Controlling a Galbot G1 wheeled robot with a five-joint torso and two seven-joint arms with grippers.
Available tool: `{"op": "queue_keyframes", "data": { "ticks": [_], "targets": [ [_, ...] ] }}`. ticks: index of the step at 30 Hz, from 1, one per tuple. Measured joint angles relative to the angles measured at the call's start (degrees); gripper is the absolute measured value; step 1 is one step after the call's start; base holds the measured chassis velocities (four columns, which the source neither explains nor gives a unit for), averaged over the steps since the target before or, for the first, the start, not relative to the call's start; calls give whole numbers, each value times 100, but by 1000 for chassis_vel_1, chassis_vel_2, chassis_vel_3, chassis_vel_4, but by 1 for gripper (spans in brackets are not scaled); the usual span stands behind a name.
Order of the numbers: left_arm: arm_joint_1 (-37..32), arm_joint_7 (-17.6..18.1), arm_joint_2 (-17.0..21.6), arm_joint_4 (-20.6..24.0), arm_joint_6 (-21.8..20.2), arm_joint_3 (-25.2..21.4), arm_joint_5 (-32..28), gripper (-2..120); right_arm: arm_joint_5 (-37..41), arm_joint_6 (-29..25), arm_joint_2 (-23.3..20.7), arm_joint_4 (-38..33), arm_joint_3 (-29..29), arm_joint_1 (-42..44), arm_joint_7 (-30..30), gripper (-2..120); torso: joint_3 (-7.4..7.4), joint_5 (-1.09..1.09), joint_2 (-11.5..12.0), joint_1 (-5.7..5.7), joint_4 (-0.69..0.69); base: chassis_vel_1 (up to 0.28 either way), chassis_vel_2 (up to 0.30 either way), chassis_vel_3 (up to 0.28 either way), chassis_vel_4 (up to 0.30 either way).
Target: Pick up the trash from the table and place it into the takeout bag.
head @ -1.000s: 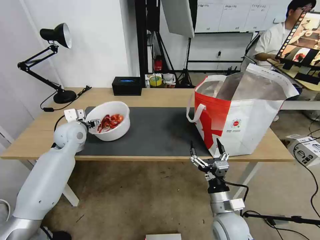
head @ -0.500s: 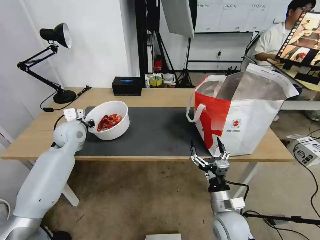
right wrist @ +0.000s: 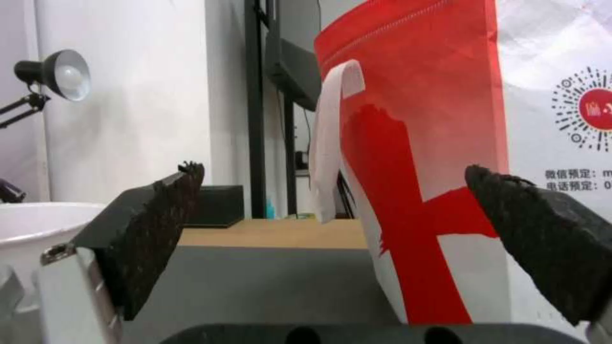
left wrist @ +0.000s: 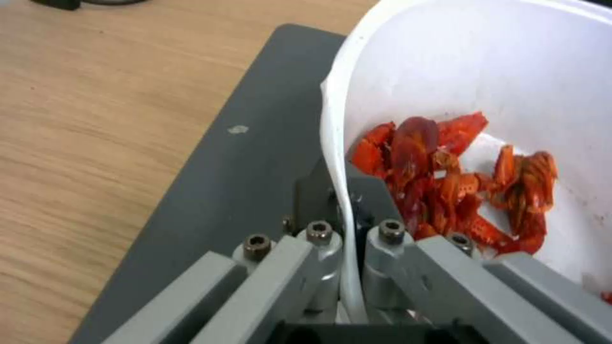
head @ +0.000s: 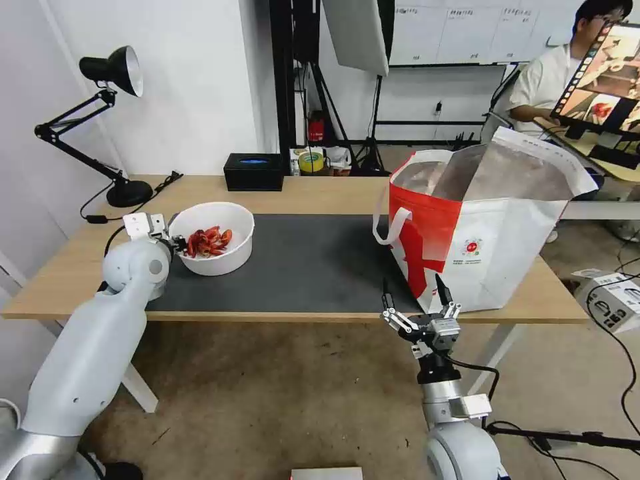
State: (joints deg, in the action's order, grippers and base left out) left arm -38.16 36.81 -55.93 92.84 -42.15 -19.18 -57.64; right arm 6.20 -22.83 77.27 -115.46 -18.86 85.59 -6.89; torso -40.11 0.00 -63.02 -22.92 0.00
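The white bowl of red crayfish shells (head: 212, 238) sits on the left end of the dark grey mat (head: 313, 263) that covers the middle of the table (head: 60, 277). The left gripper (head: 175, 243) is clamped on the bowl's near-left rim; in the left wrist view the thin white wall runs between its fingers (left wrist: 319, 267), with the shells heaped just inside. At the mat's right end stands the takeout bag (head: 480, 233), upright, its foil-lined mouth gaping. The right gripper (head: 415, 299) hangs off the table's front edge near the bag's red corner, its black pads (right wrist: 153, 234) spread wide with nothing between them.
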Motion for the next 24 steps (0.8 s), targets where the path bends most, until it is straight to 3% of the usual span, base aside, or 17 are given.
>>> {"op": "queue_keyframes", "data": {
  "ticks": [13,24],
  "targets": [
    [-37,234,37,297,-1,-179,-381,0,-10,-5,-9,-166,-59,136,2,100,0,0,0,0,0,0,0,0,0],
    [88,629,357,822,1,-337,-1142,0,-47,-54,-40,-316,-123,312,14,100,0,0,-1,0,0,0,0,0,0]
  ]
}}
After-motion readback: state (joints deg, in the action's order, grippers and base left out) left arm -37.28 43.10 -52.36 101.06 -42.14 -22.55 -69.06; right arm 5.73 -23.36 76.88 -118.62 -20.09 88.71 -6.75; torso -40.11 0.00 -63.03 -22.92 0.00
